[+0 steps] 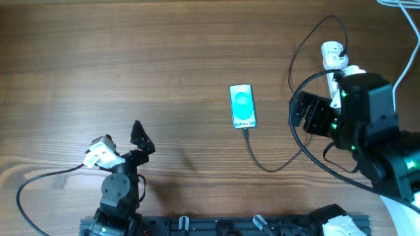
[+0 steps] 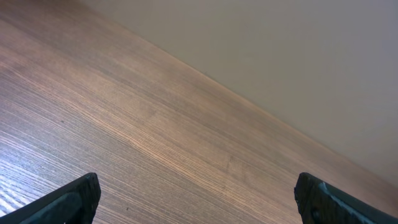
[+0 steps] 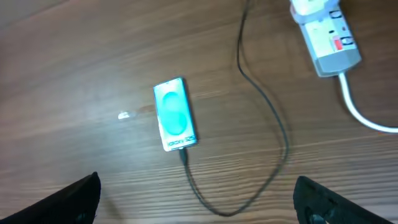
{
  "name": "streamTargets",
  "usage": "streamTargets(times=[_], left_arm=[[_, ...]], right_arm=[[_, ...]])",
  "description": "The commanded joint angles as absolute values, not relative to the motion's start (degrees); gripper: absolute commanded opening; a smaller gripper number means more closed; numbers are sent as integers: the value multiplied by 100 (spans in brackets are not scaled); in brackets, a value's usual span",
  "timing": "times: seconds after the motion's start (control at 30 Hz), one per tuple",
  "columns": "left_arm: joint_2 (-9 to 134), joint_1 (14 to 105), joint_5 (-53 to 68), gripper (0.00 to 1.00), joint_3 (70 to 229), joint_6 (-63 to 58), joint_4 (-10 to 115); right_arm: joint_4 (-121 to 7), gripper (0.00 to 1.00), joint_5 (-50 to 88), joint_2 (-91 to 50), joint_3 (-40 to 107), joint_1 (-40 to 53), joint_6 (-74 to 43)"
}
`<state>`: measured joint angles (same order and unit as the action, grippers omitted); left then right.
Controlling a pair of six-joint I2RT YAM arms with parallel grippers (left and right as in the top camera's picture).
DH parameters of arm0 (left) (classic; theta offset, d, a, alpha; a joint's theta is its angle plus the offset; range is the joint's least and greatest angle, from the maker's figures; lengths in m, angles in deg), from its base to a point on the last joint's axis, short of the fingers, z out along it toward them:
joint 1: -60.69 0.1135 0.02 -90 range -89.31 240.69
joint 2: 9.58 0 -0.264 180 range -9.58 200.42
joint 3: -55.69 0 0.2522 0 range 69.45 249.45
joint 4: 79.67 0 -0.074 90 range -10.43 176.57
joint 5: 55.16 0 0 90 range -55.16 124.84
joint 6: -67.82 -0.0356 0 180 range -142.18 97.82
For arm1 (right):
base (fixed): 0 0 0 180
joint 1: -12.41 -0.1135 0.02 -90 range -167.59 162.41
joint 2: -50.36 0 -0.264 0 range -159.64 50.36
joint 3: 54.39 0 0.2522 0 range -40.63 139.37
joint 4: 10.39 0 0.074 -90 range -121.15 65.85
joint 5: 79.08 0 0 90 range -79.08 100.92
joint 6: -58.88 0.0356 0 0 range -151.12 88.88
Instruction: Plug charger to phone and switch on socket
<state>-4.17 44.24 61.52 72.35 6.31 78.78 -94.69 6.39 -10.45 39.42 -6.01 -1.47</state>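
Note:
The phone (image 1: 242, 105) lies flat mid-table with its cyan screen lit; it also shows in the right wrist view (image 3: 175, 114). The charger's thin black cable (image 1: 266, 164) runs from the phone's near end, where its connector (image 3: 183, 155) sits in the port, and loops right and up to the socket (image 1: 332, 55). The socket is a white power strip with a red switch (image 3: 340, 43). My right gripper (image 1: 303, 113) is open and empty, raised between the phone and the socket, with the cable loop (image 3: 249, 199) on the table far below it. My left gripper (image 1: 141, 136) is open and empty, over bare wood at lower left.
A thick white lead (image 3: 364, 115) leaves the socket's end toward the right edge. White cables (image 1: 403, 13) lie at the top right corner. The left wrist view shows only the wooden tabletop (image 2: 155, 124) and a plain wall beyond its edge.

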Motion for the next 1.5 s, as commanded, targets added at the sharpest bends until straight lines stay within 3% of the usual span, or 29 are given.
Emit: streamTargets(times=[0.0, 0.2, 0.4, 0.57, 0.83, 1.23, 1.47], left_arm=[[-417, 4420, 6126, 100, 7202, 522, 7875], [-417, 4420, 6126, 100, 7202, 522, 7875], [-417, 4420, 6128, 100, 7202, 522, 7875], [-417, 4420, 6128, 100, 7202, 522, 7875], [-417, 4420, 6128, 100, 7202, 522, 7875], [-417, 4420, 6128, 100, 7202, 522, 7875], [-417, 4420, 6126, 100, 7202, 522, 7875]], right_arm=[[-9288, 100, 451, -1045, 3972, -633, -746], [-7631, 99, 890, -136, 3365, -362, -2201], [-5850, 100, 1546, 1989, 1050, 706, -2398], [-4263, 100, 2341, 3547, -628, 1220, -3285], [-2320, 100, 2346, 4812, -2768, 1627, -2112], [-1854, 100, 1972, 5018, -4003, 1860, -1911], [-2357, 100, 1780, 5018, -4034, 1860, -1908]])
